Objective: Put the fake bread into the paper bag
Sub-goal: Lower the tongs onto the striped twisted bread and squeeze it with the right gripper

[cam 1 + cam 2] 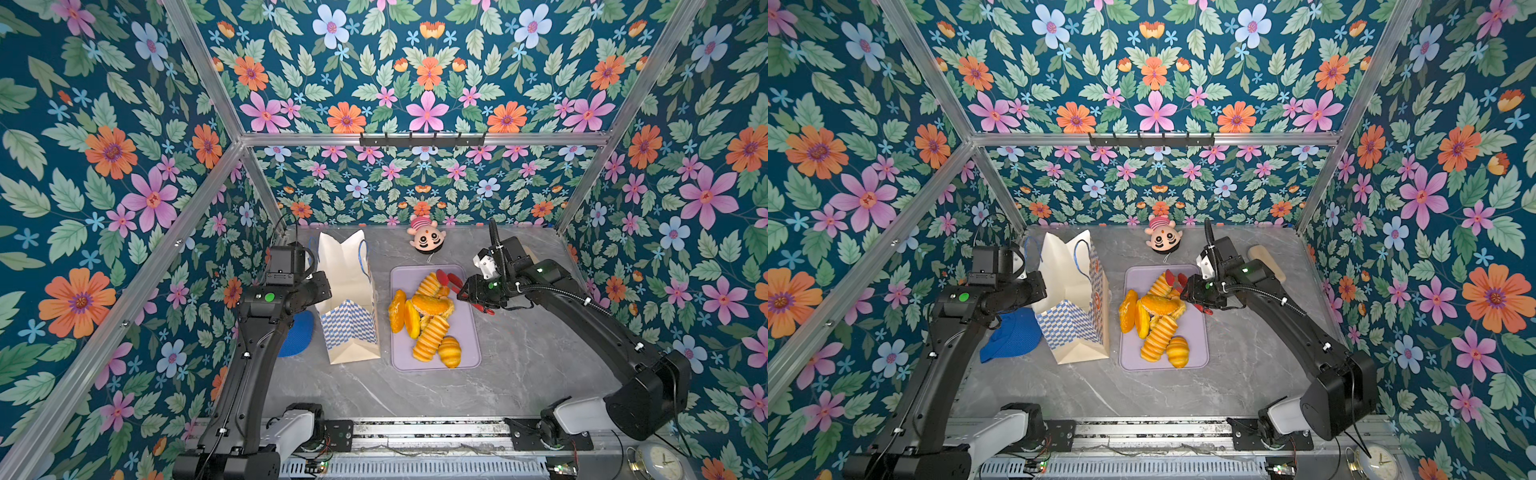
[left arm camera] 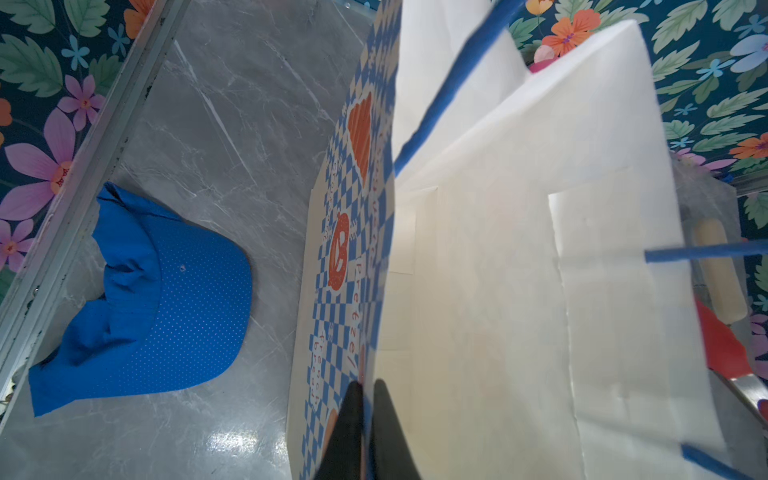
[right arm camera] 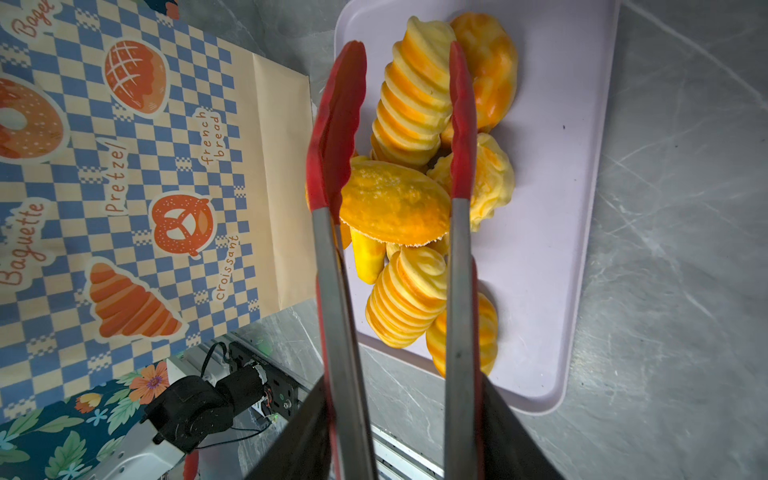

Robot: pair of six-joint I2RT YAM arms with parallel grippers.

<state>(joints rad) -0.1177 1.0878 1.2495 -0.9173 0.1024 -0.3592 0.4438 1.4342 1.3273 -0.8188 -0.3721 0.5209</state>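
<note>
1. Nearest you, a round white clock (image 1: pixel 656 461) lies at the right front corner, beyond the edge of the grey marbled counter (image 1: pixel 519 365).
2. The fake bread (image 1: pixel 428 320), glossy golden-orange toy pastries, is heaped on a flat lilac tray (image 1: pixel 465 332) at mid-counter. None of it is in the bag.
3. Just left of the tray stands the paper bag (image 1: pixel 349 316), cream with a blue-and-white checkered band, upright with its mouth open.
4. A crumpled blue cap (image 1: pixel 1013 332) lies left of the bag, apart from it.
5. Your left gripper (image 2: pixel 365 388) has its fingers pressed together on the rim of the bag's left wall, pinching the paper.
6. Your right gripper (image 3: pixel 405 415) grips the steel arms of red-tipped tongs (image 3: pixel 336 137), with its fingers part open around them. The tongs' tips stand apart, one on each side of a ridged roll at the back of the heap. You cannot tell whether they touch it.
7. A pale beige oblong block (image 1: pixel 1266 262) lies behind your right arm.
8. Farthest back, a black-haired doll rests by the rear wall.
</note>
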